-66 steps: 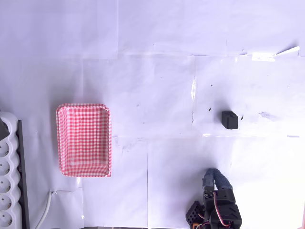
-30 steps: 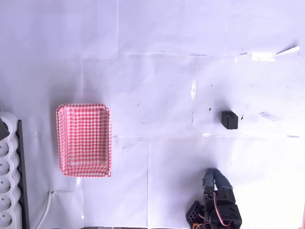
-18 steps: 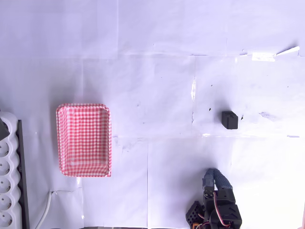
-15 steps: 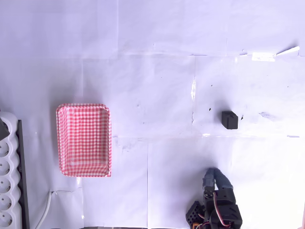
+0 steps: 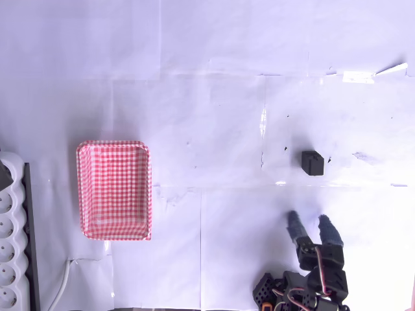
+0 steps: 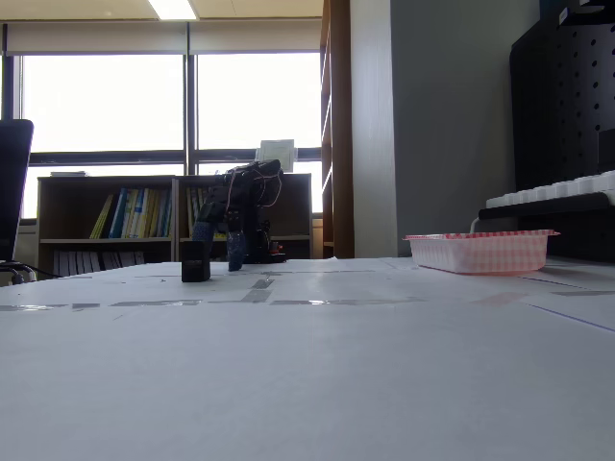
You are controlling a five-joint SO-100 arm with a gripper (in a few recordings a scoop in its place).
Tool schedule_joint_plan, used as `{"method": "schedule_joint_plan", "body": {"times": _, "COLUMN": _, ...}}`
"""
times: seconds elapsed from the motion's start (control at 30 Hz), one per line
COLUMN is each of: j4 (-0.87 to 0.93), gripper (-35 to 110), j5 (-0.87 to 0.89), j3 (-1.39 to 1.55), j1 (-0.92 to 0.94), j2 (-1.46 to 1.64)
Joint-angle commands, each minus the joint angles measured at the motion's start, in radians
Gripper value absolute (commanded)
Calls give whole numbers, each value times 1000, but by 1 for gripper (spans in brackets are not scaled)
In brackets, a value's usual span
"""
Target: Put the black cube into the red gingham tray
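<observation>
Sitting untouched on the white paper: the black cube [image 5: 312,162], a short way ahead of the gripper [image 5: 310,224], just off the line between the spread fingers. Fingers parted wide, gripping nothing, tips pointing up the overhead view toward it. Worth reaching forward with a slight correction, straddling the block evenly, dropping low before closing. Lying far off to the gripper's left in the overhead view, well apart from the cube: the red gingham tray [image 5: 83,194], beside the power strip [image 5: 9,259].
</observation>
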Motion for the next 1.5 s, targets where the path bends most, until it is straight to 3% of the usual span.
{"method": "schedule_joint_plan", "body": {"times": 0.0, "j4": -242, "gripper": 51, "j5": -26, "j3": -20, "j1": -38, "j2": 160}}
{"method": "schedule_joint_plan", "body": {"times": 0.6, "j4": -1424, "gripper": 50, "j5": -189, "j3": -64, "j1": -132, "j2": 894}}
{"method": "schedule_joint_plan", "body": {"times": 1.47, "j4": -1988, "gripper": 50, "j5": -265, "j3": 238, "j1": -98, "j2": 1502}}
